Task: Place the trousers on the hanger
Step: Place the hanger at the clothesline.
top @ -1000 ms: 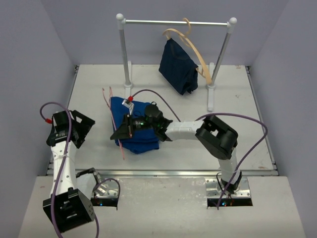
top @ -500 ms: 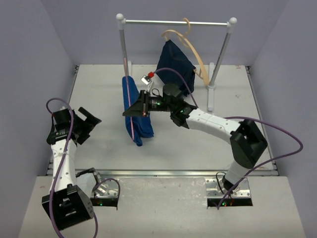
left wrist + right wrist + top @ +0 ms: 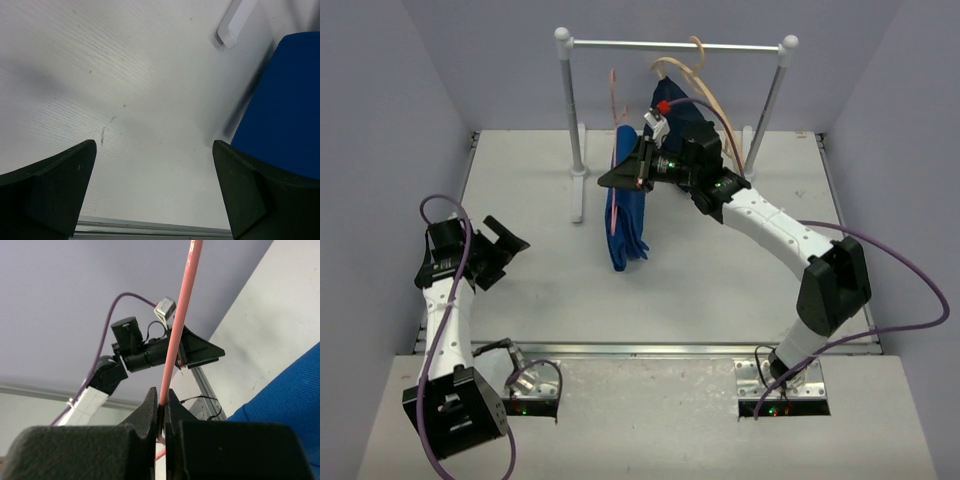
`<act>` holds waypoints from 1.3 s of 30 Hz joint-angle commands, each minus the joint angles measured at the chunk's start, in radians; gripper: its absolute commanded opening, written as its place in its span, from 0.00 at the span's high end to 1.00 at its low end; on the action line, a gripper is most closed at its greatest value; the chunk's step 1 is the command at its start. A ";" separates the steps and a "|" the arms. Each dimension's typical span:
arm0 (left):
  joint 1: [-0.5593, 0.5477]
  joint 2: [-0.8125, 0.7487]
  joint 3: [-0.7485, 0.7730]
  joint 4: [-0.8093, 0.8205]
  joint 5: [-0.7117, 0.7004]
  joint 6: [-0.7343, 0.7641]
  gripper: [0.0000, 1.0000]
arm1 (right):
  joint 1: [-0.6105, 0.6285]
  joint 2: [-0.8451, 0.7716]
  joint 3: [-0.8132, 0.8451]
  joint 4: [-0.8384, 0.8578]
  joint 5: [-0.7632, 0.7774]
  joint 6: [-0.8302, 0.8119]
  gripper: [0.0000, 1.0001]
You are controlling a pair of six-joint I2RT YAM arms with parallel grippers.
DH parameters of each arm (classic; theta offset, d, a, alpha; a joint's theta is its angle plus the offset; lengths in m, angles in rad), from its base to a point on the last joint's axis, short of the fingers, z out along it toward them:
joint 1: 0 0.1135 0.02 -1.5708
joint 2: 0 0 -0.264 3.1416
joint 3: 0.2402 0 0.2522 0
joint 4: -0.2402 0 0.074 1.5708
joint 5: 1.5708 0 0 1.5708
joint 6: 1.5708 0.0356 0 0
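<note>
Your right fingers are pinched shut on the thin wire of the hanger. The trousers hang folded over it, above the desk and just in front of the rail. The draping looks done, so I judge the step in hand is the carry to the rail. The next move needs the hook raised over the bar and lowered on, beside the wooden hanger. Your left fingers stand wide and hold nothing.

Top cam: high, behind arm bases, looking down over whole table twd far side. L wrist cam: close above table, facing down. R wrist cam: v. close on hanger, tilted up twd left arm. All 3 share trousers.
</note>
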 commanded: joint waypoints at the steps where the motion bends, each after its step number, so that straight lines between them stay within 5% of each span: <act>1: 0.002 -0.010 0.018 0.052 0.039 0.028 0.00 | -0.063 -0.017 0.174 0.145 -0.074 -0.019 1.00; 23: -0.021 -0.017 -0.013 0.099 0.103 0.031 0.00 | -0.234 0.388 0.708 0.129 -0.285 0.183 1.00; 28: -0.025 -0.014 -0.015 0.103 0.111 0.031 0.00 | -0.244 0.421 0.706 0.130 -0.292 0.187 1.00; 39: -0.035 -0.017 -0.015 0.104 0.117 0.032 0.00 | -0.243 0.326 0.379 0.268 -0.290 0.197 1.00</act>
